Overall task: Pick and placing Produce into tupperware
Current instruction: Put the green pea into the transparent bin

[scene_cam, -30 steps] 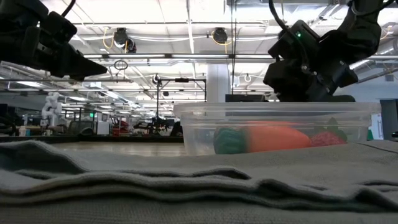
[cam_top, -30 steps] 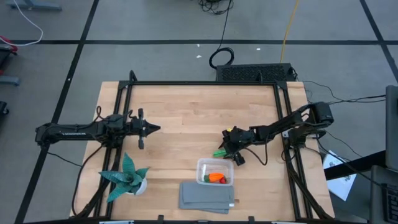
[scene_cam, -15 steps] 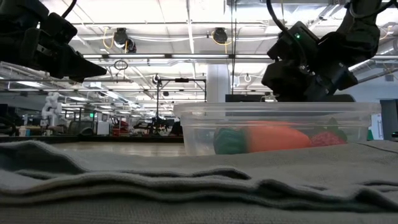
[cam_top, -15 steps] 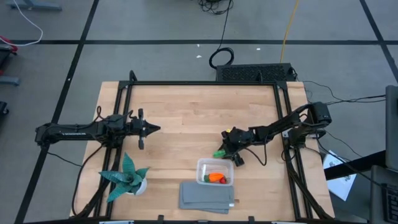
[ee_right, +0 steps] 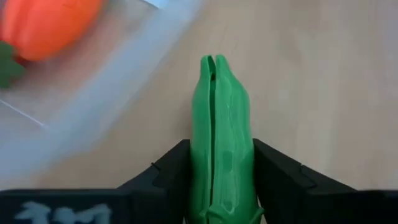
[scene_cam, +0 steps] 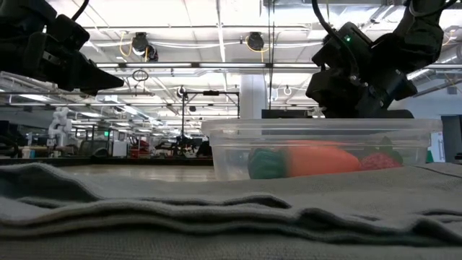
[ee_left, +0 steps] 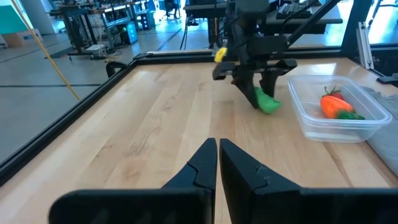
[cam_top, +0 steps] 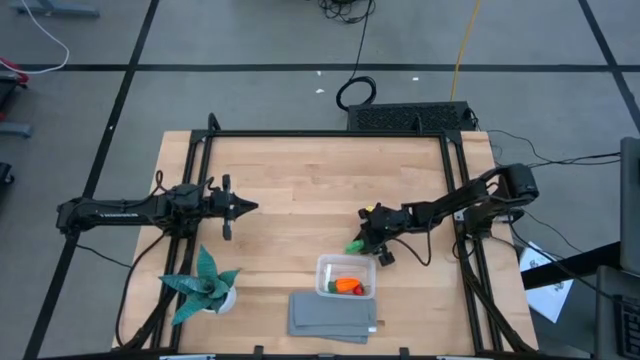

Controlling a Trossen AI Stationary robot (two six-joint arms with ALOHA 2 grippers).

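Right gripper [ee_right: 217,180] clamped on green pod [ee_right: 219,124] beside tupperware [cam_top: 346,276]; risk: pod clips rim, tips container.

A green pod [ee_right: 221,130] sits clamped between the right gripper's [cam_top: 362,243] fingers, just outside the clear tupperware [cam_top: 326,268], which holds the carrot [cam_top: 347,286] and berry [ee_left: 331,96].

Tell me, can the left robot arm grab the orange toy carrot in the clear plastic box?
Probably not easily. The left gripper waits far across the table, and the right gripper, holding the green pod, stands much nearer to the orange toy carrot.
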